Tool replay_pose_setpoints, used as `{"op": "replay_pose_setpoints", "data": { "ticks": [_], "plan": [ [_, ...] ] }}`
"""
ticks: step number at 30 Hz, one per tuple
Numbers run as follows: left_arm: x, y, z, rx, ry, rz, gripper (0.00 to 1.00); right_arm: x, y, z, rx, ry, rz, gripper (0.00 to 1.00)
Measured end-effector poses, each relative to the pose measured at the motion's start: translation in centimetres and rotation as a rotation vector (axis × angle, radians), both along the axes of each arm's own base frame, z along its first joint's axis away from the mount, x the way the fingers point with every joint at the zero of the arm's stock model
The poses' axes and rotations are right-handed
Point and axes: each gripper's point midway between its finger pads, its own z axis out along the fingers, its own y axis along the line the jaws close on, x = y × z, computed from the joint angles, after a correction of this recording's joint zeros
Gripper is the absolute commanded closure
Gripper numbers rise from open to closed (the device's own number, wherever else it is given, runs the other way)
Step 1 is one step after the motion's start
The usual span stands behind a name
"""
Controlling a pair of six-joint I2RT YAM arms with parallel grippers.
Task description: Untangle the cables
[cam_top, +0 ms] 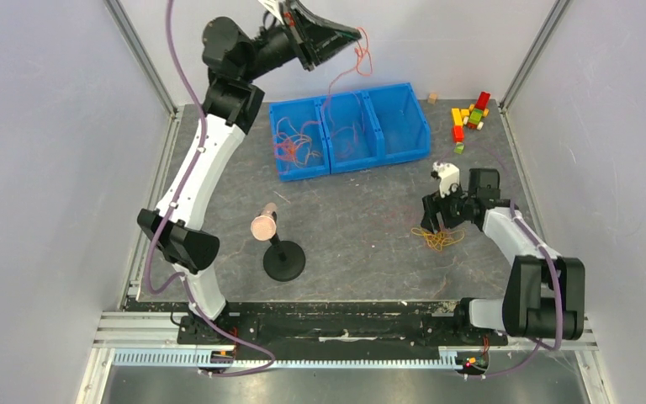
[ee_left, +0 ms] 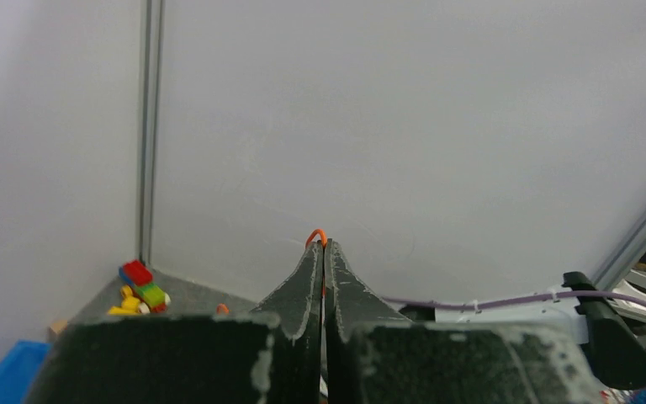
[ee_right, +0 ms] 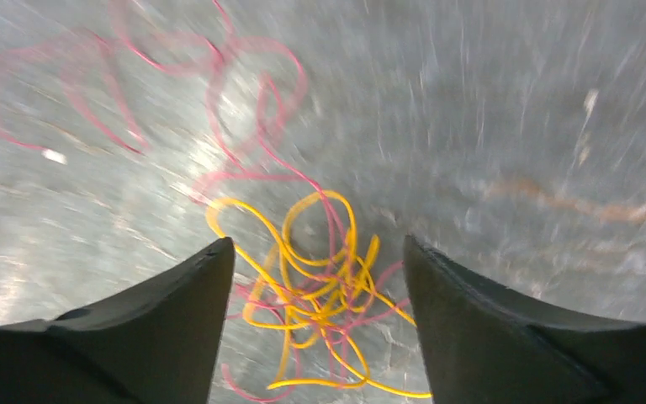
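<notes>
Orange cable (ee_left: 317, 234) dangles free since our left hand (ee_left: 324, 249) pinches it high over the far blue bins (cam_top: 405, 126). Our right hand (ee_right: 318, 246) hovers open above the yellow-pink tangle (ee_right: 320, 296) on the tabletop's (cam_top: 353, 219) right.

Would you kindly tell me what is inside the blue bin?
In the blue bin, the left compartment holds tangled orange-red cables, the middle one a few strands; the right one looks empty. The near wall hides part of each floor.

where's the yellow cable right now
The yellow cable lies on the table, right side of the top view, under the open right gripper, tangled with a pink cable.
</notes>
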Motion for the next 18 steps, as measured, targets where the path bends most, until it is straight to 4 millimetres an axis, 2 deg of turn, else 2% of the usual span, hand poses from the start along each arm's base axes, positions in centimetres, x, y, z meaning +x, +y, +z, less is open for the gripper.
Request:
{"op": "replay_pose_setpoints", "data": {
  "ticks": [2,4,6,9,11,13,16,17,18],
  "plan": [
    [0.5,-0.9,-2.1,0.027,0.048,-0.023,0.98,1.1,1.3,3.1,0.070,-0.062,0.032,0.11],
    [0.8,-1.5,-3.5,0.045,0.086,-0.038,0.98,2.9,2.7,7.3,0.142,-0.166,0.073,0.08],
    [0.7,-1.7,-3.7,0.048,0.093,-0.045,0.98,4.3,3.8,11.3,0.201,-0.267,0.109,0.05],
    [0.1,-1.6,-2.7,0.032,0.072,-0.054,0.98,5.7,5.6,16.0,0.284,-0.407,0.161,0.02],
    [-0.6,-1.6,-1.7,0.015,0.059,-0.067,0.98,5.9,7.0,18.0,0.336,-0.480,0.197,0.02],
    [-1.4,-1.6,-0.8,-0.004,0.038,-0.083,0.98,5.6,8.7,19.2,0.375,-0.540,0.241,0.02],
    [-2.8,-2.3,0.0,-0.025,0.020,-0.130,0.98,4.6,12.0,19.4,0.417,-0.612,0.329,0.02],
    [-3.4,-2.6,0.2,-0.029,0.015,-0.152,0.98,4.4,13.1,19.1,0.421,-0.636,0.350,0.04],
    [-3.9,-3.0,0.3,-0.035,0.012,-0.176,0.98,4.3,13.9,18.8,0.417,-0.661,0.359,0.15]
  ]
}}
